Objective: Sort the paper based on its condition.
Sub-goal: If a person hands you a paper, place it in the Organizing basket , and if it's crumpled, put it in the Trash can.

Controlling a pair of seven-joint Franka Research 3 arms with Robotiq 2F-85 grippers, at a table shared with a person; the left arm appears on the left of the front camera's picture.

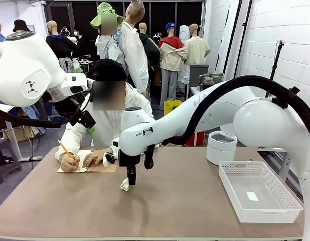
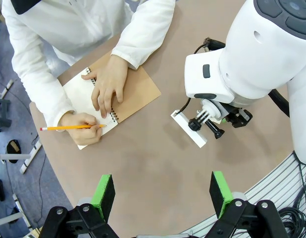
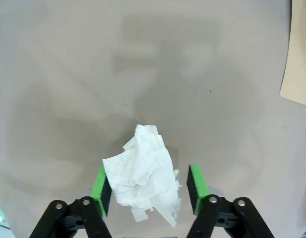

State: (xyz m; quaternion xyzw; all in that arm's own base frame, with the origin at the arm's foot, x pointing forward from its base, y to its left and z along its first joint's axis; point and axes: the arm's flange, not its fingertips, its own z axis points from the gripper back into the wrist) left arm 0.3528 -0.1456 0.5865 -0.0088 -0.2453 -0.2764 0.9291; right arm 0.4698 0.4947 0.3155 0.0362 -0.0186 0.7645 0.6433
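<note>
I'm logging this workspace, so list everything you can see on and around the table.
crumpled white lined paper ball: one, table centre
spiral-bound cream notebook with brown cover: one, far left
orange pencil: one, held over notebook
white mesh plastic basket: one, right side, holding small white label
white cylindrical bin: one, behind basket
person's hands: two, at notebook
left gripper: black, green pads, jaws open, above table
right gripper: jaws open around paper ball

- I see the brown table (image 1: 185,201) running across my front view.
- A white mesh basket (image 1: 229,188) sits at 4 o'clock on it, with a tiny white label (image 1: 252,196) lying flat inside.
- A round white container (image 1: 221,147) stands at 2 o'clock, near the basket but not touching it.
- A spiral-bound notebook (image 2: 143,89) lies open at 10 o'clock, brown cover flat.
- An orange pencil (image 2: 69,127) is tilted over its cream page.
</note>
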